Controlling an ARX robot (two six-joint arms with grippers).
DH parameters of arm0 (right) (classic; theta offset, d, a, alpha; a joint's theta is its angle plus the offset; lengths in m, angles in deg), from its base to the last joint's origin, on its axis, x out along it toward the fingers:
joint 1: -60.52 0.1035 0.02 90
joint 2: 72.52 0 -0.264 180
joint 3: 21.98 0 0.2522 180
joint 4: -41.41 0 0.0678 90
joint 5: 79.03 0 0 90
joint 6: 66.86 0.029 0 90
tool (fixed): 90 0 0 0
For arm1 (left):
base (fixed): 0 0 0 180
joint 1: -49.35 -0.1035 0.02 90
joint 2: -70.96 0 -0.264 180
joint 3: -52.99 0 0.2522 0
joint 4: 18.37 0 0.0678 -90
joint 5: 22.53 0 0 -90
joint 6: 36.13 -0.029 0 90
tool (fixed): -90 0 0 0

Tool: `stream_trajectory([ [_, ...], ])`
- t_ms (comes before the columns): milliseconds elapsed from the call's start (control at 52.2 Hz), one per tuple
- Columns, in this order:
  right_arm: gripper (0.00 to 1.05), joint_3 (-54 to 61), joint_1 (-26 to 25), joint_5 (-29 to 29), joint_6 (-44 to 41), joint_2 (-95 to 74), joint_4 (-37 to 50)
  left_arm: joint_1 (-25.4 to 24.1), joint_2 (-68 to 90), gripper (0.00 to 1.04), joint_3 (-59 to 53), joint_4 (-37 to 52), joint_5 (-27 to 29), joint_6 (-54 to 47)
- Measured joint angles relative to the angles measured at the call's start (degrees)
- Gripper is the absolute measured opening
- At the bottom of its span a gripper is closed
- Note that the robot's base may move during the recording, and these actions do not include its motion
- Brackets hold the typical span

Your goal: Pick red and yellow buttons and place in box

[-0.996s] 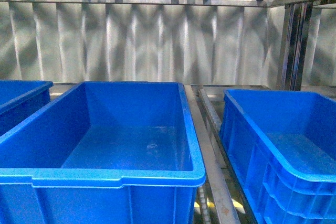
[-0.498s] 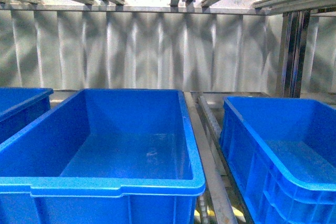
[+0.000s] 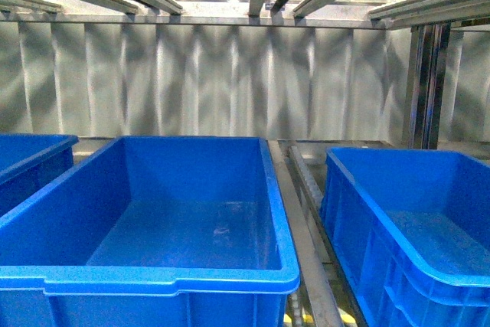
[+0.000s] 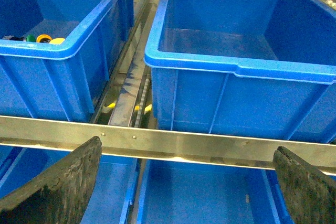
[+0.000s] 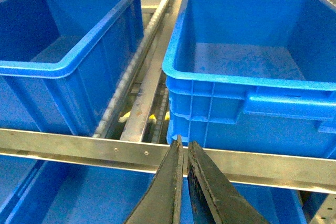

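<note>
Small yellow-capped buttons (image 4: 56, 41) in the blue plastic crate (image 4: 100, 19) look light, hard and slick-domed, so pinch low across their sides; left pincer (image 4: 186, 148) spread wide, right pincer (image 5: 185, 148) pressed together, empty.

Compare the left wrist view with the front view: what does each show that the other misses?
Only the left wrist view shows buttons, with yellow and green caps, lying inside the left crate, plus the open left gripper and a metal rail. Only the front view shows the ribbed back wall and a third crate on the right. Both show what looks like the same empty middle crate and part of the left one.
</note>
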Motion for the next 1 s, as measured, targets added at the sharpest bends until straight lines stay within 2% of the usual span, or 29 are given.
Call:
stream_trajectory([
  [134,0.03,0.0,0.0,0.0,0.0,1.8,-1.8,0.0,0.0,0.97,0.0,0.0,0.0,0.0],
  [191,0.03,0.0,0.0,-0.2,0.0,6.4,-8.3,0.0,0.0,0.97,0.0,0.0,0.0,0.0],
  [249,0.03,0.0,0.0,0.0,0.0,9.6,-11.1,0.0,0.0,0.97,0.0,0.0,0.0,0.0],
  [479,0.04,0.0,0.0,0.0,0.0,11.3,-11.7,0.0,0.0,0.97,0.0,0.0,0.0,0.0],
  [517,0.07,0.0,0.0,0.0,0.0,11.4,-11.7,0.0,0.0,0.97,0.0,0.0,0.0,0.0],
  [594,0.21,0.0,0.0,0.0,0.0,11.4,-11.7,0.0,0.0,0.97,0.0,0.0,0.0,0.0],
  [632,0.32,0.0,0.0,0.0,0.0,11.4,-11.7,0.0,0.0,0.97,0.0,0.0,0.0,0.0],
  [996,0.97,0.0,0.0,0.2,0.0,11.4,-11.7,0.0,0.0,0.97,0.0,0.0,-0.2,0.0],
])
